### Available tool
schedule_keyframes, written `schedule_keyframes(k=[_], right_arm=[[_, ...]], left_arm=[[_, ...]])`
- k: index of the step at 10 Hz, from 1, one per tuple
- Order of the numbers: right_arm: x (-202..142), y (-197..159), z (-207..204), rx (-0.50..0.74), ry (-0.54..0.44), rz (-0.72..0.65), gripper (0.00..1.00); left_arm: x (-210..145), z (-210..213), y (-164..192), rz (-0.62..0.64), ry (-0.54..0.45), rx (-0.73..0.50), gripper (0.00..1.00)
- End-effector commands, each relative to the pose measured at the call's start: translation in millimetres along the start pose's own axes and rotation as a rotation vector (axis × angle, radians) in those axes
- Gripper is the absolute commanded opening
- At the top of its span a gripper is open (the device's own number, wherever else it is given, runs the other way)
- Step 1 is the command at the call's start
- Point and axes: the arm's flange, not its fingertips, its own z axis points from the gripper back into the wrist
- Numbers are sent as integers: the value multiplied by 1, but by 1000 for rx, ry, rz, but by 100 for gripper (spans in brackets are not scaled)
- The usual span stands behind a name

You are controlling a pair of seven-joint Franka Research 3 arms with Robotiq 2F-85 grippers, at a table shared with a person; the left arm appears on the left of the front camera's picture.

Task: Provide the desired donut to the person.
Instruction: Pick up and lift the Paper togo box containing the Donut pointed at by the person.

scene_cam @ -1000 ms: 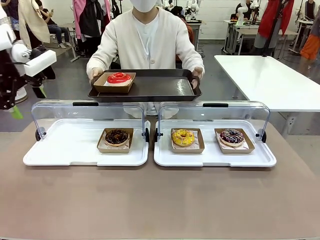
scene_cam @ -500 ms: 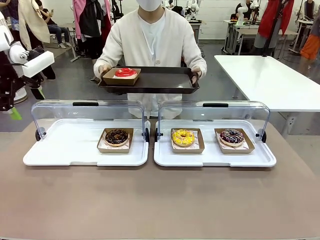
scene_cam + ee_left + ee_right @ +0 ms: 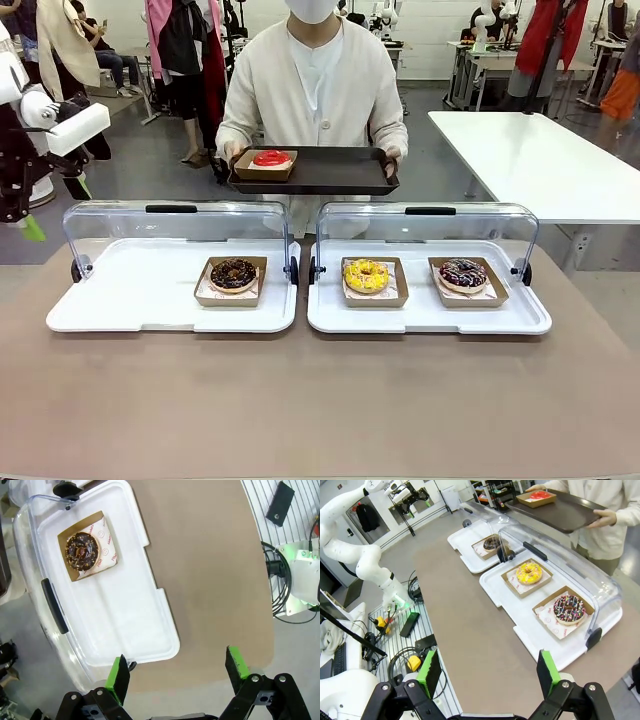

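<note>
The person point(image 3: 315, 80) stands beyond the table holding a dark tray point(image 3: 340, 175) with a red-glazed donut point(image 3: 270, 158) in a cardboard box. On the table a chocolate donut point(image 3: 233, 273) sits in the left display case, and a yellow donut point(image 3: 366, 275) and a dark sprinkled donut point(image 3: 463, 273) in the right one. My left gripper point(image 3: 55, 205) hangs open at the far left, off the table's edge; its wrist view looks down on the chocolate donut point(image 3: 82, 551). My right gripper point(image 3: 488, 672) is open, high above the near right side, with the yellow donut point(image 3: 529, 572) ahead.
Both cases have clear lids point(image 3: 180, 225) tipped up at the back over white bases point(image 3: 130, 300). A brown tabletop point(image 3: 320, 400) spreads in front of them. A white table point(image 3: 540, 160) stands at the back right. Cables and gear lie on the slatted metal platform by the robot's base.
The person has stepped back from the table, carrying the tray with the red donut away and a little to the right. Both grippers stayed open and hardly moved.
</note>
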Motion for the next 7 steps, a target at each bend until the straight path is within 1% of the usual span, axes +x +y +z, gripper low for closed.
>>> schedule_keyframes(k=[1, 3, 4, 5, 6, 7], right_arm=[[0, 1, 1, 7, -13, 9, 100], [0, 1, 1, 7, -13, 9, 100], [0, 1, 1, 7, -13, 9, 100], [0, 1, 1, 7, -13, 9, 100], [0, 1, 1, 7, -13, 9, 100], [0, 1, 1, 7, -13, 9, 100]], left_arm=[[-1, 2, 1, 1, 5, 4, 100], [0, 0, 0, 0, 0, 0, 100], [-24, -9, -11, 15, -122, 33, 100], [-50, -15, -14, 37, -212, 67, 100], [-83, -13, -3, 47, -297, 95, 100], [-114, -13, -3, 82, -413, 158, 100]])
